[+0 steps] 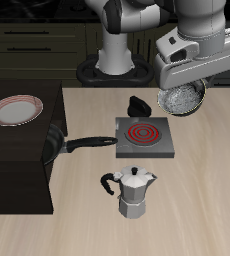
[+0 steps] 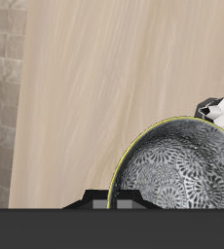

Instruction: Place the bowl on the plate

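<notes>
Working from the table's front edge backward in the exterior view, the moka pot (image 1: 135, 190) stands nearest me at about six o'clock from the middle of the table. Behind it sits the small burner (image 1: 144, 136) with its red coil, and the black frying pan (image 1: 57, 145) lies beside that, its handle reaching toward the burner. A small black wedge (image 1: 139, 104) rests just behind the burner. Farther back and up off the table, my gripper (image 1: 184, 88) hangs with the bowl (image 1: 183, 98) under it; the wrist view shows the bowl's (image 2: 178, 175) speckled inside and thin rim filling the space right at the fingers, so I judge the fingers are pinched on its rim and the bowl is lifted, with bare tabletop beneath it. I cannot see both fingertips outright, so that grip is my reading, not a plain sight. The plate (image 1: 15, 111) lies on the dark raised counter across the table, roughly at nine o'clock from the bowl and well apart from it, at about the same depth. That bearing is what the coming move turns on: I judge it calls for a long level carry across the burner and pan at enough height to clear them, then a lowering over the plate's centre. Both pieces are round, so no long axis needs matching.
</notes>
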